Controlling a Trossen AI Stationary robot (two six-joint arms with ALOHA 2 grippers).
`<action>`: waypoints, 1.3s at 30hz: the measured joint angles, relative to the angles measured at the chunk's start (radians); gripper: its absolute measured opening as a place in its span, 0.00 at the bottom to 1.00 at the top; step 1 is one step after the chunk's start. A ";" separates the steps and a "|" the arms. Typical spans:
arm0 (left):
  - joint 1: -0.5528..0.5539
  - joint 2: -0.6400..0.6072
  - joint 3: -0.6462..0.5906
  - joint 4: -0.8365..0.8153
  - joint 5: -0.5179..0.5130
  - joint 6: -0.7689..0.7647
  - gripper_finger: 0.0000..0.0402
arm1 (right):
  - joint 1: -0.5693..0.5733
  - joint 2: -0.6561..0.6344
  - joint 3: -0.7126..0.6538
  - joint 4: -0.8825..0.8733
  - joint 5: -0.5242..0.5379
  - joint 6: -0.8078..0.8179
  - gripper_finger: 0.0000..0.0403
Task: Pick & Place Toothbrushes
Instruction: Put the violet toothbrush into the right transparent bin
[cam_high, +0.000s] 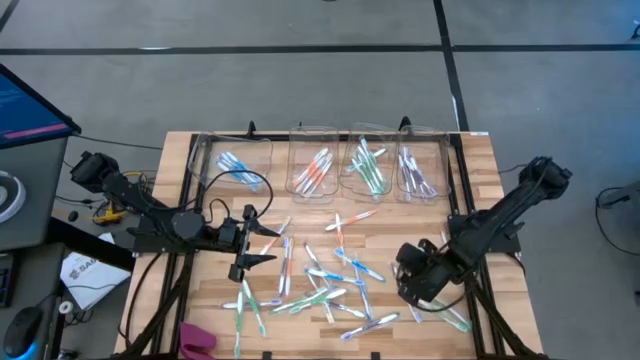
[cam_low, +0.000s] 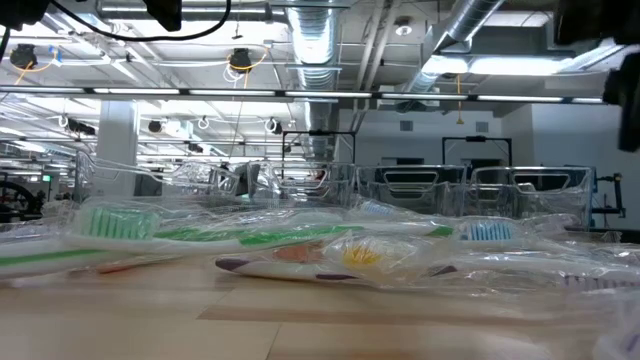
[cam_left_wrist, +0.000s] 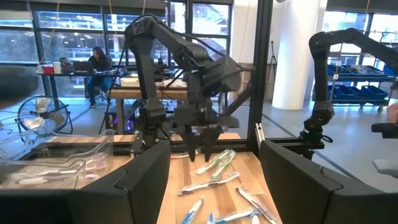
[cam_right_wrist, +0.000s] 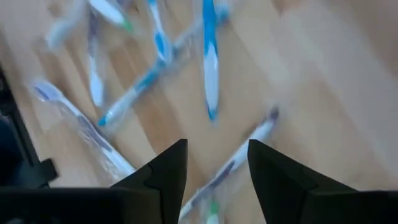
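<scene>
- The wooden tabletop (cam_high: 480, 200) carries everything, with dark frame rails along its left and right sides.
- Four clear plastic bins (cam_high: 325, 160) stand in a row along the far edge. The leftmost holds blue-accented brushes, the next orange-red ones, the third green ones, and the rightmost purple ones.
- The left arm reaches in from the left side, its left gripper (cam_high: 268, 246) held over the left-middle of the tabletop with its fingers spread wide apart and nothing between them. It hangs beside the left edge of the loose pile.
- The right arm comes in from the right side and bends down to the near right part of the tabletop. The right gripper (cam_high: 408, 290) sits low over the right end of the pile. In the right wrist view its fingers (cam_right_wrist: 165, 168) stand apart with bare wood and a slim brush handle showing in the gap, gripping nothing.
- The toothbrushes (cam_high: 330, 285) lie scattered loose across the middle and near part of the tabletop, crossing one another at many angles, between the two grippers.
- A pink object (cam_high: 197, 339) lies at the near left edge; what it is cannot be told.
</scene>
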 joint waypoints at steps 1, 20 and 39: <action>0.000 0.000 0.000 0.000 0.000 0.000 0.60 | -0.003 0.011 0.000 -0.006 -0.027 0.021 0.39; 0.000 0.000 0.000 -0.007 0.000 0.000 0.60 | -0.124 0.177 0.000 -0.012 -0.212 0.068 0.26; 0.000 0.000 0.000 -0.015 0.000 0.000 0.60 | -0.139 0.179 0.000 0.003 -0.220 0.073 0.26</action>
